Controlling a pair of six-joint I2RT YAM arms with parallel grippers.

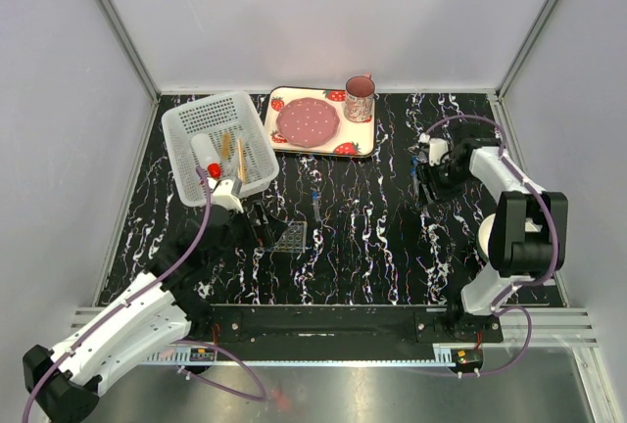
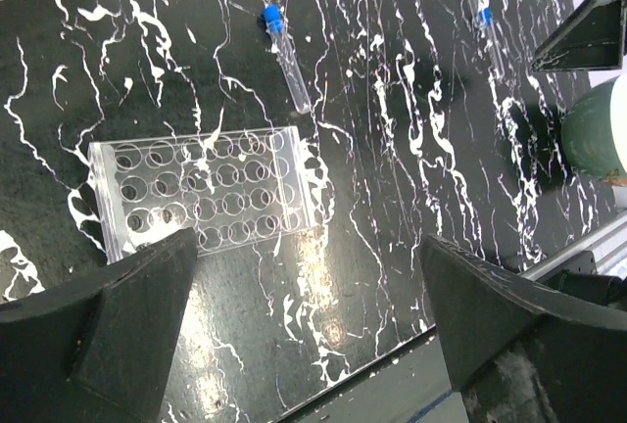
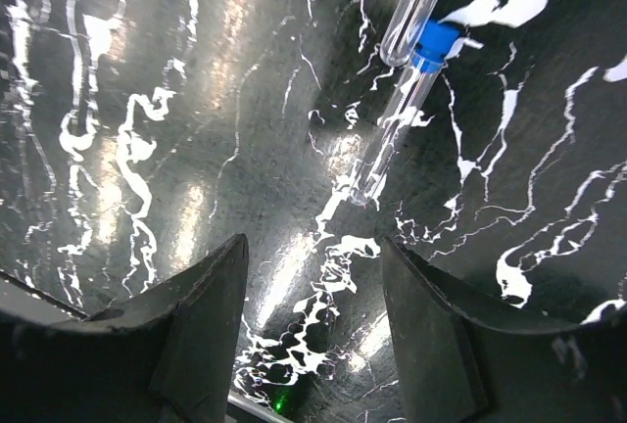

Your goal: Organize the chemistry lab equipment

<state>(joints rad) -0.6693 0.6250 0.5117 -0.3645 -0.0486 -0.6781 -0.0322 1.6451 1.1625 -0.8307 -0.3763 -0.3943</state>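
The clear rack (image 2: 206, 193) is laid flat on the black table (image 2: 392, 178) w/ its holes up, so tubes can be dropped in. The left gripper (image 2: 309, 286) is held just above it, jaws spread wide & nothing in them, prob. so the rack can be picked up. One blue-capped tube (image 2: 286, 56) is seen lying just past the rack. The right gripper (image 3: 313, 276) is held low over two more tubes (image 3: 392, 139), only partly open & empty, lined up for a grab. The red-capped bottle (image 1: 207, 157) & wooden sticks (image 1: 240, 159) are already put in the white basket (image 1: 201, 110). No words or labels can be read
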